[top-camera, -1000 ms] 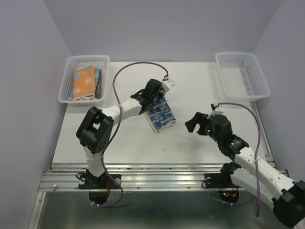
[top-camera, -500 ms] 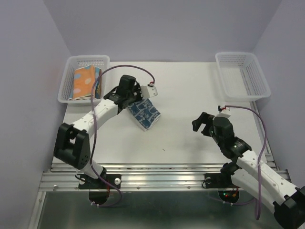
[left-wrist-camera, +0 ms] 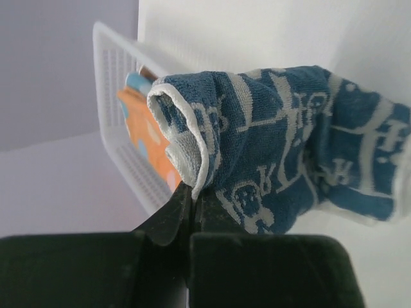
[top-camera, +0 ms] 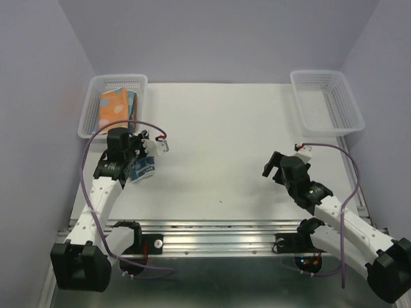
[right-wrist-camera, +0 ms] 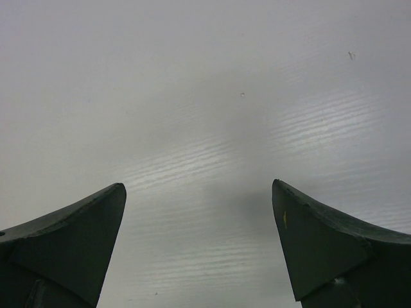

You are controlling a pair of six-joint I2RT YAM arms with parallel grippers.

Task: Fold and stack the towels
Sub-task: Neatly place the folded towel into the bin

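- The left gripper (top-camera: 137, 162) was noted at the middle left of the overhead view. Its fingers were pressed together on a fold of the blue-white patterned towel (top-camera: 144, 169).
- In the left wrist view, the black tapered tips of the left gripper (left-wrist-camera: 191, 196) were seen meeting at lower centre. The rolled, white-edged hem of the blue-white patterned towel (left-wrist-camera: 289, 147) was pinched between them.
- The towel was seen bunched and folded over, spreading to the right of the tips. A soft looped pile was noted, blue with a white line pattern.
- Whether its lower edge touched the table (top-camera: 218, 141) could not be told.
- The right gripper (top-camera: 274, 165) was noted at the middle right of the overhead view. Its fingers (right-wrist-camera: 77, 231) were spread wide, dark and wedge-shaped, with nothing held between them.
- Only the pale, faintly streaked table surface (right-wrist-camera: 205, 96) was seen between the fingers of the right gripper (right-wrist-camera: 199, 192).
- A white plastic mesh basket (top-camera: 87, 125) was recorded at the upper left. A folded orange towel (top-camera: 113, 109) with pale dots was lying in it, and a blue towel edge (top-camera: 132, 102) was seen beside it.
- The same basket (left-wrist-camera: 115, 109) and orange towel (left-wrist-camera: 151, 138) were visible behind the held towel.
- A second mesh basket (top-camera: 321, 74) was recorded at the upper right.
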